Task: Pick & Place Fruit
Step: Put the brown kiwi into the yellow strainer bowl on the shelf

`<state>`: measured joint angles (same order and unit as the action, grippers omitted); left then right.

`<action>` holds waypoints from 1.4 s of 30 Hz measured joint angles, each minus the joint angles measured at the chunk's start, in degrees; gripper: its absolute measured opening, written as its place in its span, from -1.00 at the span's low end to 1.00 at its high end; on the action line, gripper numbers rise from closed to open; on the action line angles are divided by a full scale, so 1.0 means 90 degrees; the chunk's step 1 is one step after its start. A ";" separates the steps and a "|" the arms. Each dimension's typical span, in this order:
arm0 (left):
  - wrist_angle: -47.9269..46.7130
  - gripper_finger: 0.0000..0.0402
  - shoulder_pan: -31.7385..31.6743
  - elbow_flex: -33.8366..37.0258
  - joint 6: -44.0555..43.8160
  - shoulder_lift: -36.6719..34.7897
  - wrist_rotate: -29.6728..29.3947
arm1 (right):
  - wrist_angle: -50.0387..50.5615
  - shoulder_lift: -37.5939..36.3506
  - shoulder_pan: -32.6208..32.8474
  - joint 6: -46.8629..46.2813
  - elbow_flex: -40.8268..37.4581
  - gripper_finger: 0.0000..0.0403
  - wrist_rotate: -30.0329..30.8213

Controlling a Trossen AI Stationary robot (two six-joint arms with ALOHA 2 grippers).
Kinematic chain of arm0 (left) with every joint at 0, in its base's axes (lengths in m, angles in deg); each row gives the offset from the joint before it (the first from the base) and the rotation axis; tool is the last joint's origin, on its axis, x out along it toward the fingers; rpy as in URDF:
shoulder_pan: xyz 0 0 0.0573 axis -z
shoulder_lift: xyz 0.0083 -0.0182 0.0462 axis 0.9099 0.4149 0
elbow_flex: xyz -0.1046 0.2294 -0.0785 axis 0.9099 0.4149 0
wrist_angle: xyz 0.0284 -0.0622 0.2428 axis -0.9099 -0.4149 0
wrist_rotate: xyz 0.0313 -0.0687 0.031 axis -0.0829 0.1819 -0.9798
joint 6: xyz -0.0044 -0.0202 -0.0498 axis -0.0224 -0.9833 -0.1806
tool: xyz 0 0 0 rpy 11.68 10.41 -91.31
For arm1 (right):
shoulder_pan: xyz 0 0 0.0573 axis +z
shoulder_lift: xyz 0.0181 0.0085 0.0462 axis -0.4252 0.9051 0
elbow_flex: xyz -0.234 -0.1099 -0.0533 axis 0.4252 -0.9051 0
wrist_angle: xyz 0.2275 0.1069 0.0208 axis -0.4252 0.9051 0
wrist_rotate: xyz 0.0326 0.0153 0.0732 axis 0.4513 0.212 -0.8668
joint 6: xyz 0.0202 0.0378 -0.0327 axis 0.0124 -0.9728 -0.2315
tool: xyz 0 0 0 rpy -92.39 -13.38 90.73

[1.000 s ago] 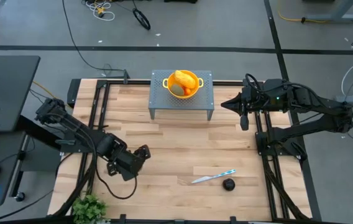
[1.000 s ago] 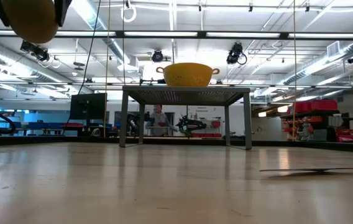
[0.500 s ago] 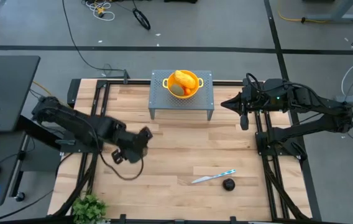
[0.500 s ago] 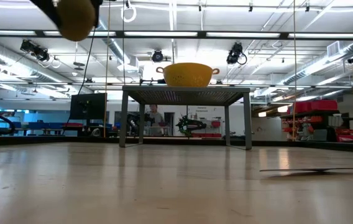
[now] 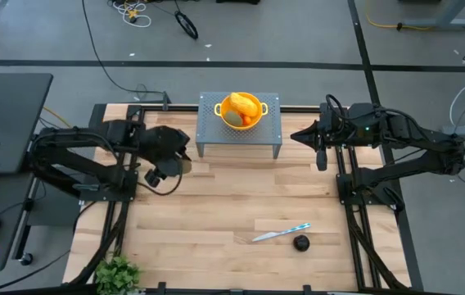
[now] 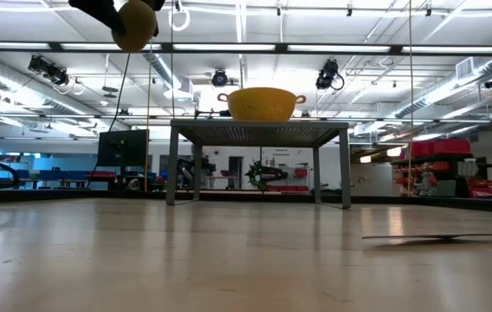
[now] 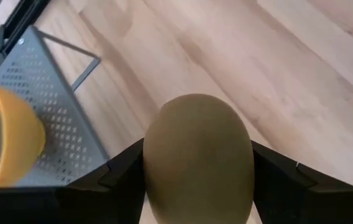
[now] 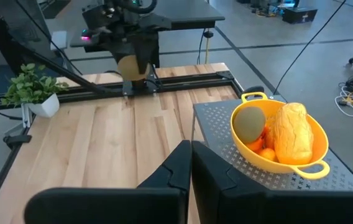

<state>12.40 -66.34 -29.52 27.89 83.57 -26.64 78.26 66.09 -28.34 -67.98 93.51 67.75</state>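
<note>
The scene is evenly and brightly lit from long ceiling lamps [image 6: 229, 48], seen in the low view. Only soft, short shadows are cast on the tabletop [image 5: 241, 205]. Pale glare is reflected near the tabletop's front edge in the low view. The fruit [image 7: 198, 158] close to the left wrist camera is rendered blurred.

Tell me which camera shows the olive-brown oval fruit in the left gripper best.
The left wrist view: the olive-brown oval fruit is large at its bottom centre, clamped between dark fingers. The low and right wrist views show it small; the high view mostly hides it.
</note>
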 joint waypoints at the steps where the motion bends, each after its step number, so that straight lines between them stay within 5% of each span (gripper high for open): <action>1: 0.0004 0.19 -0.0064 0.0000 0.0071 -0.0028 0.0002 | -0.0020 0.0000 0.0000 0.0001 0.0000 -0.91 0.0000; 10: 0.0053 0.17 -0.0401 0.0000 0.0108 -0.0073 0.0459 | -0.0022 0.0000 0.0000 0.0002 0.0000 -0.91 0.0005; 15: 0.0666 0.21 -0.0486 0.0002 -0.0722 -0.0073 0.0413 | -0.0020 0.0000 0.0001 0.0000 0.0000 -0.91 0.0005; 23: 0.1678 0.19 -0.0499 0.0002 -0.2728 -0.0112 -0.0435 | -0.0020 0.0000 0.0001 0.0002 0.0000 -0.91 0.0007; 42: 0.2414 0.17 -0.0604 0.0007 -0.3600 -0.0515 -0.0636 | -0.0017 0.0000 0.0002 0.0053 0.0000 -0.91 0.0005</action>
<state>34.12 -71.77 -29.45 -4.52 78.94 -32.37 78.10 66.09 -28.32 -67.50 93.51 67.79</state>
